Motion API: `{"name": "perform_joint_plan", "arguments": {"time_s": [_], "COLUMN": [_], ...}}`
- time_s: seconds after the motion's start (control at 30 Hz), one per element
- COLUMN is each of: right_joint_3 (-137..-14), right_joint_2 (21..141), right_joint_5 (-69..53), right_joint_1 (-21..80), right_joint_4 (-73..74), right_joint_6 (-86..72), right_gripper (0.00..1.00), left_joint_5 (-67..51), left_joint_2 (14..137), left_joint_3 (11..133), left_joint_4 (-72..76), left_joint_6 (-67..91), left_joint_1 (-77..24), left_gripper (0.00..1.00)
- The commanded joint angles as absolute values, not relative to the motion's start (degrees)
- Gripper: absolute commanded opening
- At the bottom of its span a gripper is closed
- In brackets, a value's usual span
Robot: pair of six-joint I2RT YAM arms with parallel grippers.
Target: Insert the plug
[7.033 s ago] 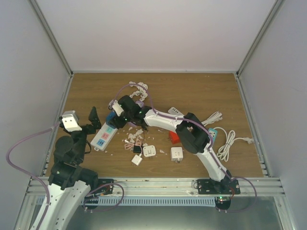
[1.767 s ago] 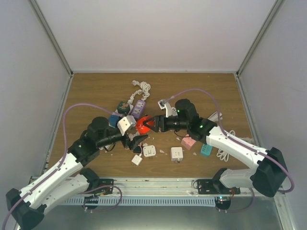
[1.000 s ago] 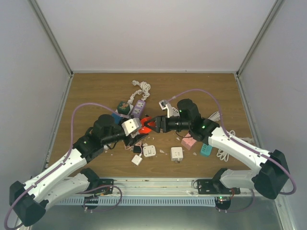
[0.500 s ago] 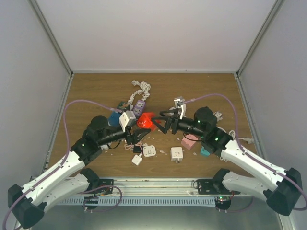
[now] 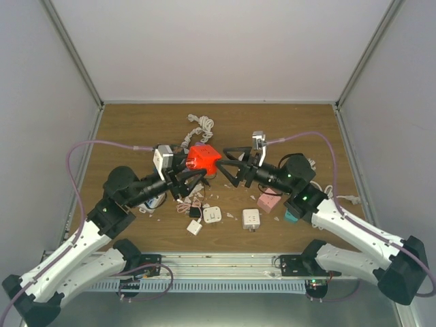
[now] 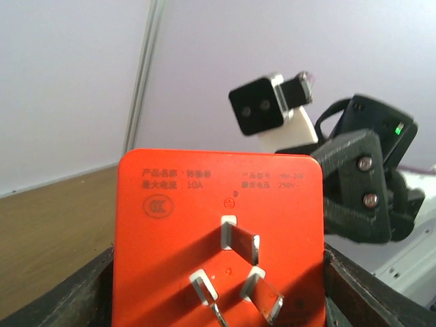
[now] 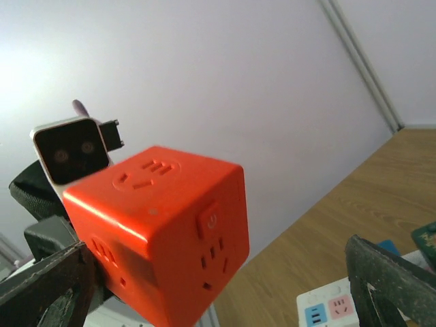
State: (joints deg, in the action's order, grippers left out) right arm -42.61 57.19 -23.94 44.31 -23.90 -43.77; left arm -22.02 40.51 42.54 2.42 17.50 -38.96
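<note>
Red cube plug [image 5: 203, 157] clamped in left tool [image 5: 196, 172]; right tool [image 5: 227, 167] spread just beside.

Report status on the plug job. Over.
Left gripper shut on red-orange plastic cube adapter, held aloft, prongs toward its wrist camera. Right gripper jaws open, facing the cube, close beside it. Nothing seen between them.

Left tool [image 5: 193, 172] clamping red cube plug [image 5: 203, 158] (above the wooden table [image 5: 136, 129]), right tool [image 5: 227, 165] agape alongside
</note>
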Motion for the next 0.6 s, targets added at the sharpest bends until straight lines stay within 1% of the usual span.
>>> {"name": "perform_joint_plan", "arguments": {"time_s": [0.0,0.17,0.23,0.3,0.43,0.57], "right_joint_3": [-42.2,-43.3,-43.1,-42.1,-42.6,-46.4], "right_joint_2": [59.0,63.2,64.6,65.4,68.0,71.9], "right_joint_5": [-28.1,-30.9,-29.8,-27.8,-27.9,-30.5], "right_joint_1": [45.5,47.9,48.4,48.7,48.9,49.4], "right_joint_4": [-31.8,-39.8,-43.3,-48.1,-56.0,-58.0], "right_joint_6": [-47.5,-51.6,-53.5,-55.3,-58.2,-60.3], "right_gripper": [1.00,1.00,0.94,0.91,0.89,0.87], "left_joint_5": [-20.8,-22.0,-22.7,-23.4,-25.0,-25.6], "left_joint_2": [39.4,39.9,40.2,40.5,40.9,41.1], "left_joint_3": [43.3,42.4,42.5,42.6,42.2,42.1], "left_joint_4": [12.8,20.5,22.4,24.1,27.2,28.5], "left_joint_6": [27.7,36.4,38.4,40.6,44.4,45.8], "left_joint_1": [-39.4,-39.4,-39.4,-39.4,-39.4,-39.4], "left_gripper": [0.43,0.43,0.43,0.43,0.43,0.43]}}
